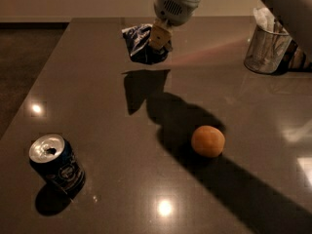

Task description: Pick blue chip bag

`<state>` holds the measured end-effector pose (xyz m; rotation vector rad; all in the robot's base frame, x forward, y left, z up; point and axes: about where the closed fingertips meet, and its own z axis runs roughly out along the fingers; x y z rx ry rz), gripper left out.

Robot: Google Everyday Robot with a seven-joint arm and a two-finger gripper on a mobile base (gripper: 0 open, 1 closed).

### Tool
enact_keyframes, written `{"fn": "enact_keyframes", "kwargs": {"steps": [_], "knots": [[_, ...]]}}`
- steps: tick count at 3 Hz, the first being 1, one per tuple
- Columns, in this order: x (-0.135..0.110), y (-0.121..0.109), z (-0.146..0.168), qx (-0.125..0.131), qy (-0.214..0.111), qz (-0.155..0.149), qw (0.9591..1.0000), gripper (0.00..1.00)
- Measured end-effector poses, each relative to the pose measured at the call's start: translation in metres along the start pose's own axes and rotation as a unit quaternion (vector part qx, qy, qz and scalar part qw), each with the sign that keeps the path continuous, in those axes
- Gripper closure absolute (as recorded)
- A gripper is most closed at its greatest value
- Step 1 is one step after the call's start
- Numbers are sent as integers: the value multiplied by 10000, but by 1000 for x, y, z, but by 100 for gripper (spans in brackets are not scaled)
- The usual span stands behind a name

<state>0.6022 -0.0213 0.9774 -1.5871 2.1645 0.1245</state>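
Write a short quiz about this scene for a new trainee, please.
1. True or false: the crinkled dark-blue chip bag lies flat on the dark table.
2. What holds the bag? A) the gripper, shut on it; B) a human hand; C) nothing.
3. Fill in: in the camera view, the dark-blue drink can with silver top is to the ___ of the round orange ball.

Key: 1 false, the gripper holds it above the table, at the far side; 2 A; 3 left.
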Motion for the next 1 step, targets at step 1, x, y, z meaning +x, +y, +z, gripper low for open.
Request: {"fn": "enact_keyframes", "kwargs": {"steps": [1], "knots": [[-1, -1, -2, 9, -37, -16, 10000, 100]]}}
